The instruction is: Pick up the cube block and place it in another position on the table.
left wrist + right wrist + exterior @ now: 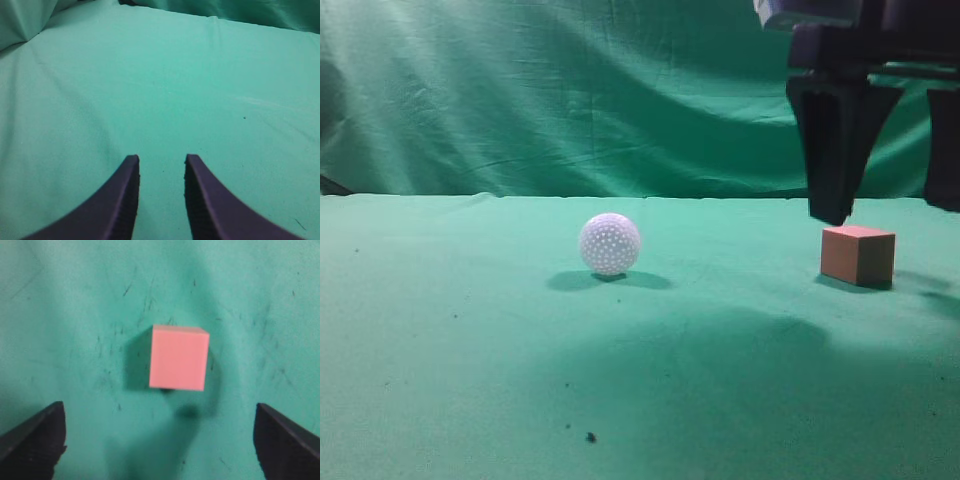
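Observation:
The reddish-brown cube block sits on the green table at the right. In the right wrist view the cube block lies flat on the cloth, just ahead of the jaws. My right gripper hangs over it with its dark fingers spread wide, tips just above the cube's top and not touching it. In its own view the right gripper is open and empty. My left gripper is open and empty over bare green cloth; it does not show in the exterior view.
A white dimpled ball rests on the table left of the cube, well apart from it. A wrinkled green backdrop hangs behind the table. Small dark specks dot the cloth at the front.

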`<act>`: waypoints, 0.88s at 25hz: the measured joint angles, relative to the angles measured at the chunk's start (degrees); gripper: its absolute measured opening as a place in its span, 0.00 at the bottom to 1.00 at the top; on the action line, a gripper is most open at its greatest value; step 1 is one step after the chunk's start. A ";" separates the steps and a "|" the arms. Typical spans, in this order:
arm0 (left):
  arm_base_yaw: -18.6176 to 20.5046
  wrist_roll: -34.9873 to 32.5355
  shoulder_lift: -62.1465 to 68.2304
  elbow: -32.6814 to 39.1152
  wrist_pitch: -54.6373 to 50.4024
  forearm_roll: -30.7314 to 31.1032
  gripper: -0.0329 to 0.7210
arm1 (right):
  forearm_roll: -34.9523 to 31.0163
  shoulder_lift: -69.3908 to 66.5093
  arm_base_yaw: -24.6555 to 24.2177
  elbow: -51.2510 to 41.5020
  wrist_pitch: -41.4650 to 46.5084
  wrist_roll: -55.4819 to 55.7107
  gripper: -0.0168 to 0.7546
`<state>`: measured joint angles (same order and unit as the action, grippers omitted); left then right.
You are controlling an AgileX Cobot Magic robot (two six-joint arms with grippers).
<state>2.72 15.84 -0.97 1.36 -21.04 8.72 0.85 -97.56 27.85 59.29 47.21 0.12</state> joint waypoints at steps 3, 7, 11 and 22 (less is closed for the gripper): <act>0.00 0.00 0.00 0.00 0.00 0.00 0.39 | 0.00 -3.64 0.00 0.58 -1.88 0.14 0.86; 0.00 0.00 0.00 0.00 0.00 0.00 0.39 | 0.00 -6.43 0.00 3.29 -0.83 1.68 0.51; 0.00 0.00 0.00 0.00 0.00 0.00 0.39 | 0.56 -6.53 0.00 7.79 1.31 2.48 0.30; 0.00 0.00 0.00 0.00 0.00 0.00 0.39 | 6.07 -8.45 -8.97 25.92 5.49 10.33 0.30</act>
<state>2.72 15.84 -0.97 1.36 -21.04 8.72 6.92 -106.01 18.88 85.21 52.70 10.45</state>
